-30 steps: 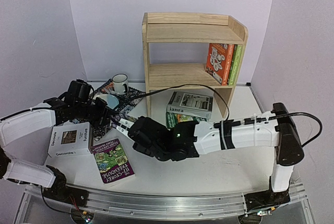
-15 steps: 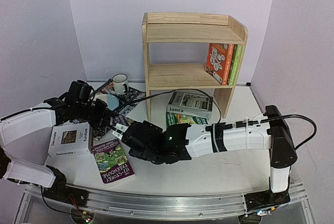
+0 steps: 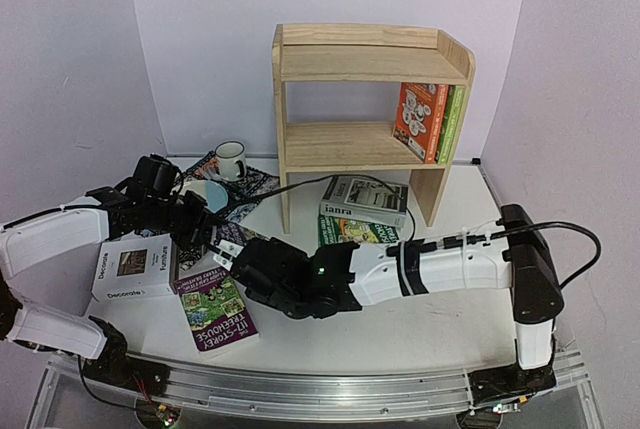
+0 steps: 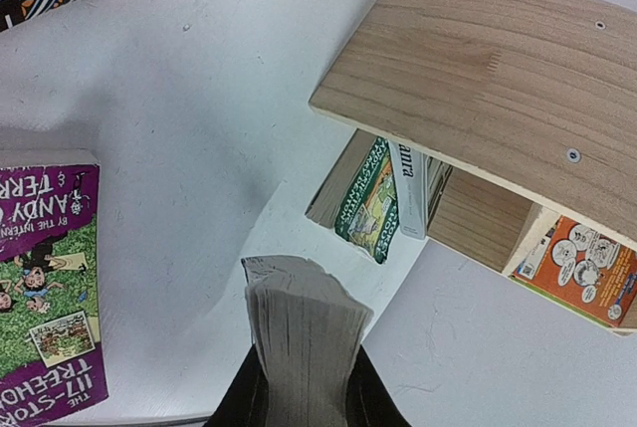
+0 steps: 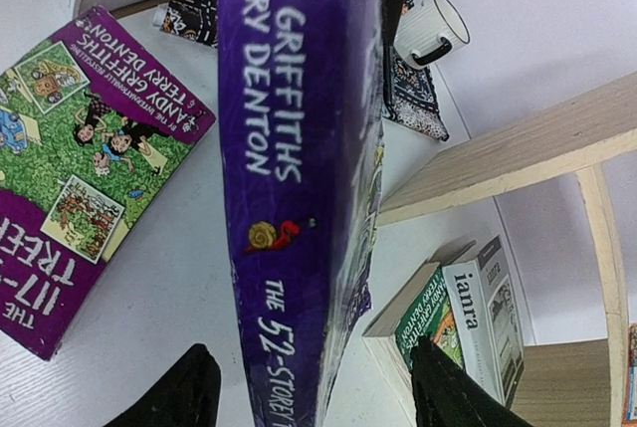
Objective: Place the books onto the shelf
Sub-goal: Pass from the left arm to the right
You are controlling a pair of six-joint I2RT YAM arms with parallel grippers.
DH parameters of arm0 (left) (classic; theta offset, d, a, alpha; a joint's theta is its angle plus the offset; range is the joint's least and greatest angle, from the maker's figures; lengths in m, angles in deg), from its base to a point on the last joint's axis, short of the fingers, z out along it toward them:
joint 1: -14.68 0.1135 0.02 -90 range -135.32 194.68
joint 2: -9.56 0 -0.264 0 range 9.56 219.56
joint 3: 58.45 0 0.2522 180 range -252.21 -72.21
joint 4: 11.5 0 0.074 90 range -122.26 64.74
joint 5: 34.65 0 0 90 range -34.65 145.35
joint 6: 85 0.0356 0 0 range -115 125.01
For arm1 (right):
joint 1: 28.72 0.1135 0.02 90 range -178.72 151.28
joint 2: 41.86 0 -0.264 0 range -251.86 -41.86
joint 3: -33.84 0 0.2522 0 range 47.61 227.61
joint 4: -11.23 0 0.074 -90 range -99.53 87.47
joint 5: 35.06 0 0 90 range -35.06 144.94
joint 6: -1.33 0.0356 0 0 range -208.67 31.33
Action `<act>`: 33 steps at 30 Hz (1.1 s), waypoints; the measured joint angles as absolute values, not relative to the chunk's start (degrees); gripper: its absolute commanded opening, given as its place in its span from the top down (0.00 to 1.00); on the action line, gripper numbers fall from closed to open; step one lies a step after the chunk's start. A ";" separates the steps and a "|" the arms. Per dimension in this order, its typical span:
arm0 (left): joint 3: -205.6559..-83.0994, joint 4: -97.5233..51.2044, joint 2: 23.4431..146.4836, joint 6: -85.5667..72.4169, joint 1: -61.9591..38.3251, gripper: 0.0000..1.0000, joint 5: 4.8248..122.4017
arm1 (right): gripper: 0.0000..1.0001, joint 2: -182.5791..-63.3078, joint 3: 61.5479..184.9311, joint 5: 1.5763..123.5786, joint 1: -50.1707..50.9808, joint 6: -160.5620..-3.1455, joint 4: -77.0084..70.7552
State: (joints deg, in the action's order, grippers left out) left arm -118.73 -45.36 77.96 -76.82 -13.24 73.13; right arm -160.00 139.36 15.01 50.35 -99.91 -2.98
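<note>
Handover of the purple 52-Storey Treehouse paperback (image 5: 299, 198) is in hand — the left jaws grip its page edge, the right jaws stand released, straddling its spine. Next, I judge, the right jaws must clench before the left release; the shelf (image 3: 360, 64) stands beyond them.

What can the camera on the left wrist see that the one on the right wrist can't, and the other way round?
Left wrist only: the page edges of a book clamped in the left gripper. Right wrist only: a dark purple spine reading 52-Storey, between the open fingers of the right gripper, plus a mug. Both: the purple 117-Storey book lying flat, the ianra book stacked on a green one, and the shelf.
</note>
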 measured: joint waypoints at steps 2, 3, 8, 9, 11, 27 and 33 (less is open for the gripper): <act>-118.73 -45.38 77.96 -76.82 -13.24 1.00 73.13 | 0.38 -160.96 139.35 14.97 50.35 -99.91 -2.94; -118.73 -45.37 77.96 -76.82 -13.24 1.00 73.15 | 0.39 -161.37 139.36 14.88 50.35 -99.89 -2.91; -118.75 -45.36 77.96 -76.84 -13.24 1.00 73.15 | 0.47 -162.59 139.37 14.50 50.35 -99.92 -2.05; -118.73 -45.36 77.96 -76.84 -13.24 1.00 73.18 | 0.48 -162.72 139.37 14.37 50.35 -99.99 -1.77; -118.73 -45.36 77.96 -76.84 -13.24 1.00 73.23 | 0.49 -163.06 139.39 13.87 50.35 -99.94 -1.23; -118.73 -45.77 77.96 -76.49 -13.06 0.79 73.78 | 1.00 -163.97 139.92 10.57 50.28 -98.38 -0.25; -118.73 -44.50 77.22 -76.91 -13.07 0.09 73.69 | 1.00 -163.93 139.35 10.31 50.27 -98.09 0.01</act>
State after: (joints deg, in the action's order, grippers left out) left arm -118.73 -44.50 77.22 -76.91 -13.07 73.69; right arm -163.93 139.35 10.31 50.27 -98.09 0.01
